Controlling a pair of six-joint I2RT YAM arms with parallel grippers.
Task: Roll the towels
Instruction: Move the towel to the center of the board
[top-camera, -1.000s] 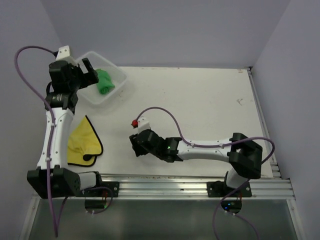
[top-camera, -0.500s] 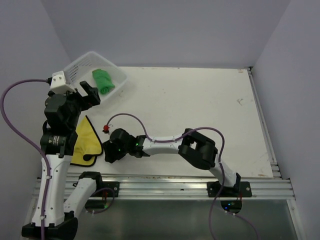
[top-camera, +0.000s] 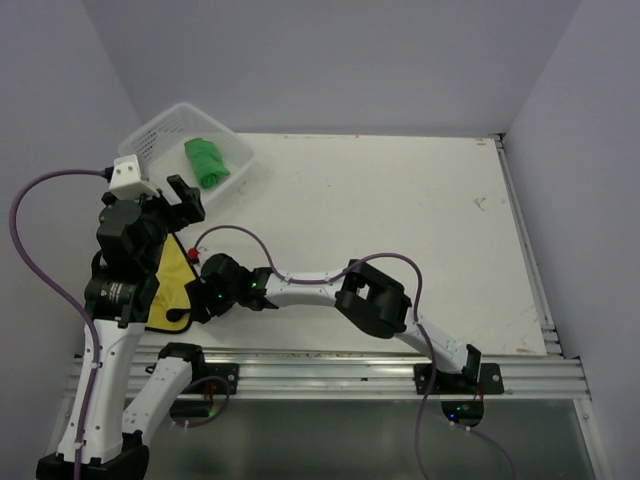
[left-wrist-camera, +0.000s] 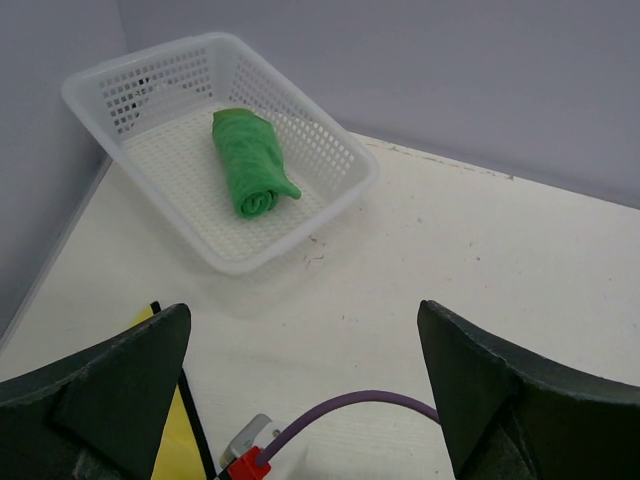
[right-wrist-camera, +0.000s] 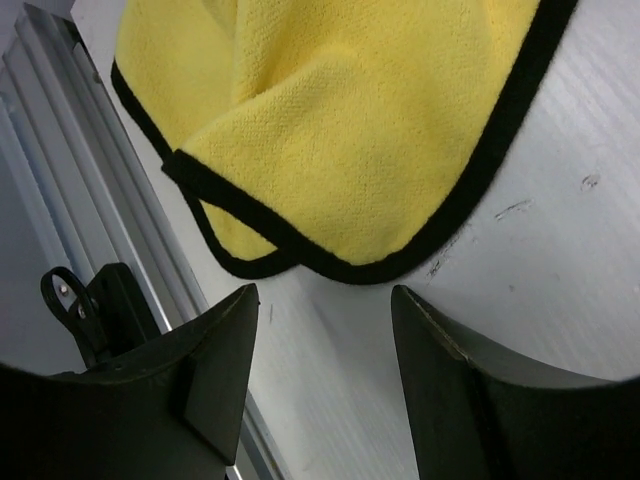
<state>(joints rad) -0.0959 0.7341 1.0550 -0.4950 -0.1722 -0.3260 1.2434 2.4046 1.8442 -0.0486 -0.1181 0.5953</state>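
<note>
Hovering with jaws parted and empty, the right gripper (right-wrist-camera: 320, 330) faces the yellow towel's (right-wrist-camera: 330, 120) black-trimmed corner.
The left gripper (left-wrist-camera: 305, 400) gapes wide, holding nothing; two towels: yellow lying by the table's (top-camera: 400, 220) near-left edge, the green towel (left-wrist-camera: 252, 165) rolled inside the one basket (left-wrist-camera: 365, 172).

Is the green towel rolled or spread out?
Rolled: the green towel lies in the basket as a tube, spiral end showing.

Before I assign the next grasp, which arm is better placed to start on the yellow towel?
Likely right: the right gripper, open, sits at the black-edged corner of the yellow towel. The left gripper, open, faces the mesh basket holding the rolled green towel.
</note>
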